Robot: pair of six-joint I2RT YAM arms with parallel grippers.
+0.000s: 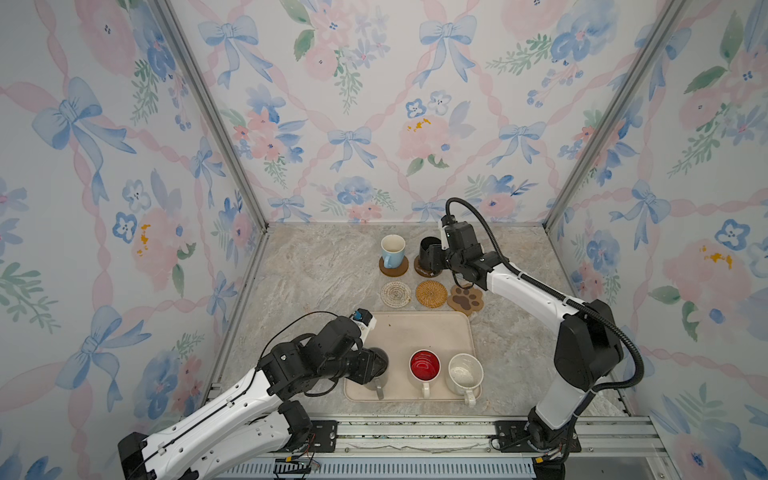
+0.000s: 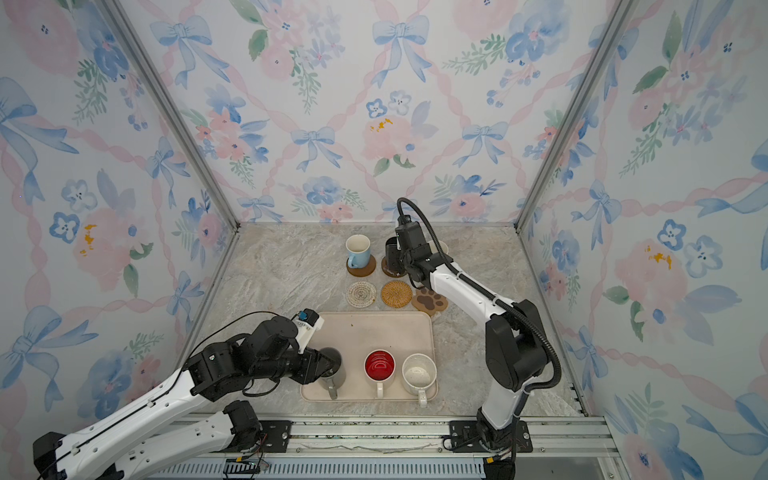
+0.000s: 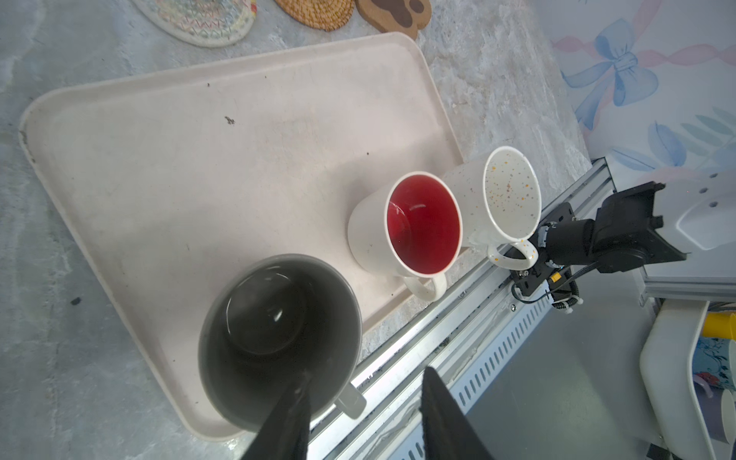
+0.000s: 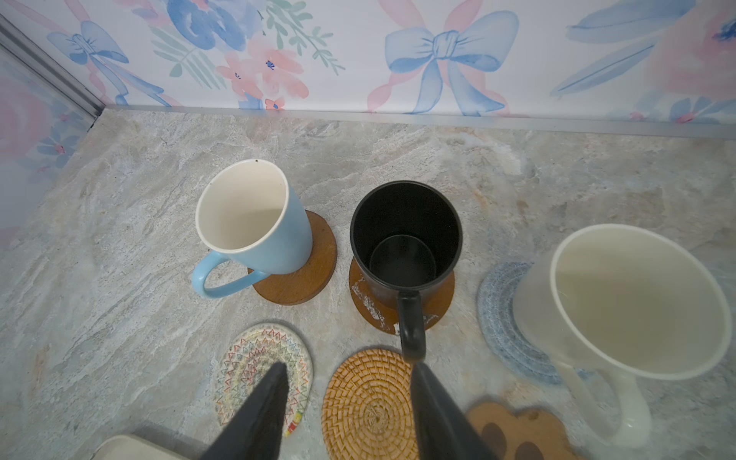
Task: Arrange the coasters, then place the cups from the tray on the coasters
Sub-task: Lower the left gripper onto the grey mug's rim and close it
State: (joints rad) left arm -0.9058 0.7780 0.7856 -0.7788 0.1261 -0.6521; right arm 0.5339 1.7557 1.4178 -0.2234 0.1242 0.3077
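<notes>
- While the left gripper (image 3: 366,376) hovers above its rim, the grey mug (image 3: 278,330) stands upright at the near left corner of the tray (image 3: 199,159), mouth up, handle toward the front rail (image 3: 458,318).
- Left fingers (image 3: 286,418): one over the mug's mouth, the other outside by the handle, clear of the wall. Jaws part open; no grip yet.
- Grey mug: matte grey outside, darker inside, plain.
- Along the same tray edge, a row running left to right: grey mug, red-lined mug (image 1: 424,365) (white outside), speckled mug (image 1: 464,372). All upright, handles toward the front rail; the speckled handle reaches past the tray's rim.
- Far half of the tray bare but for a few dark crumbs (image 3: 230,120).
- Beyond the tray, coasters in two rows of three, each row left to right.
- Far row: blue mug (image 4: 247,215) on brown disc (image 4: 306,271), handle front-left; black mug (image 4: 406,235) on glossy disc (image 4: 366,302), handle straight front; cream mug (image 4: 621,302) on blue woven mat (image 4: 498,314), blurred, handle front.
- Near row, nothing on them: crochet mat (image 1: 395,294), rattan mat (image 1: 431,294), paw mat (image 1: 465,299).
- Right gripper (image 4: 350,364) over the near row, between crochet and rattan; jaws part open, holding nothing; one fingertip close to the black mug's handle.
</notes>
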